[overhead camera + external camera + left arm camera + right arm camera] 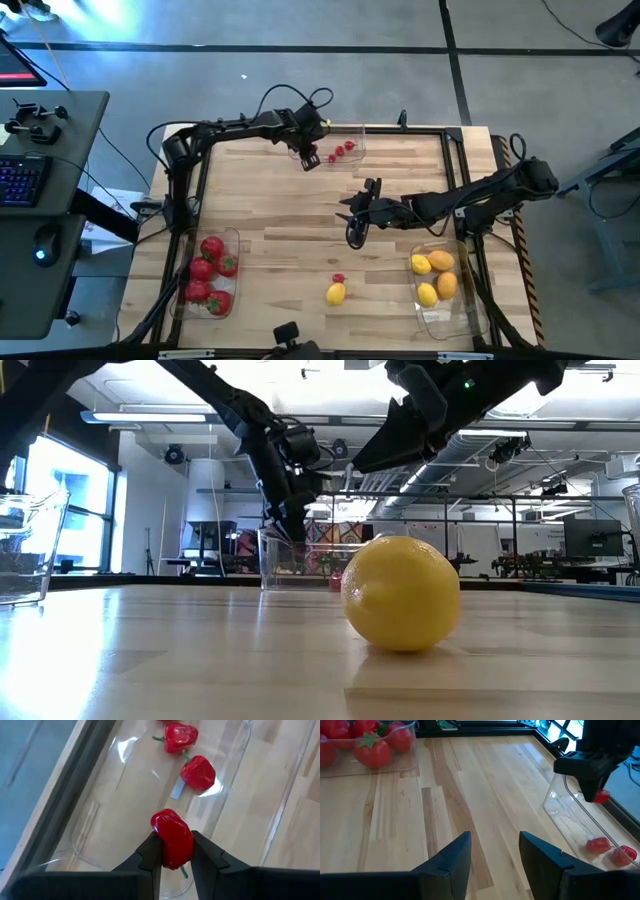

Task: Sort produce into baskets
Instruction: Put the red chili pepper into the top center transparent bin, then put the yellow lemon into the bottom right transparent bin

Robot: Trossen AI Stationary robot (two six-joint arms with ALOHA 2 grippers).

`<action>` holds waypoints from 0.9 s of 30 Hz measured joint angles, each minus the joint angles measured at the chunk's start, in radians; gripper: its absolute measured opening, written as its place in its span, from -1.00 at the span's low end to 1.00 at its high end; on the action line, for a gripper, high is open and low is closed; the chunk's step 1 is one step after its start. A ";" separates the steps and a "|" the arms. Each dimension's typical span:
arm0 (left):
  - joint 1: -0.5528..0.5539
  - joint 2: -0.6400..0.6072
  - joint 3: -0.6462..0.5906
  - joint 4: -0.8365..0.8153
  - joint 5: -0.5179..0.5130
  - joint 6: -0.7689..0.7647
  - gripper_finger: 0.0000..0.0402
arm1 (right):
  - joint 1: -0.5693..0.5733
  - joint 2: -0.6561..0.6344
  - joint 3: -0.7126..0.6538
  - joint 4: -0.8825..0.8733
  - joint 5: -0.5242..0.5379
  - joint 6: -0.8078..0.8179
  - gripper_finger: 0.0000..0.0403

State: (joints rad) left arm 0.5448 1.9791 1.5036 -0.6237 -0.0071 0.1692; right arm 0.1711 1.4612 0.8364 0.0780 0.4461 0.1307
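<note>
While left gripper point(176, 857) pinches pepper point(173, 837) | right gripper point(495, 852) spread | baskets point(447, 310) 3 | lemons point(336, 293) 5

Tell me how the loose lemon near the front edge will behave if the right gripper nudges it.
The lemon looks smooth and rounded, resting on a small patch of the flat wooden table, so a nudge probably rolls it. Its oval shape may make it veer. The open right gripper should probably close from both sides.
</note>
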 joint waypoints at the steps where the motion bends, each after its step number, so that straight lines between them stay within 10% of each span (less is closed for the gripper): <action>1: 0.001 0.004 0.000 0.001 0.013 0.000 -0.69 | 0.000 0.000 0.000 0.000 0.000 0.000 -0.23; 27: -0.015 0.005 0.000 -0.079 0.047 0.059 -0.12 | 0.000 0.001 0.000 0.000 0.000 0.003 -0.23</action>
State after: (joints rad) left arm 0.5297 1.9842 1.5036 -0.7025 0.0395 0.2285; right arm 0.1711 1.4620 0.8364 0.0780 0.4461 0.1337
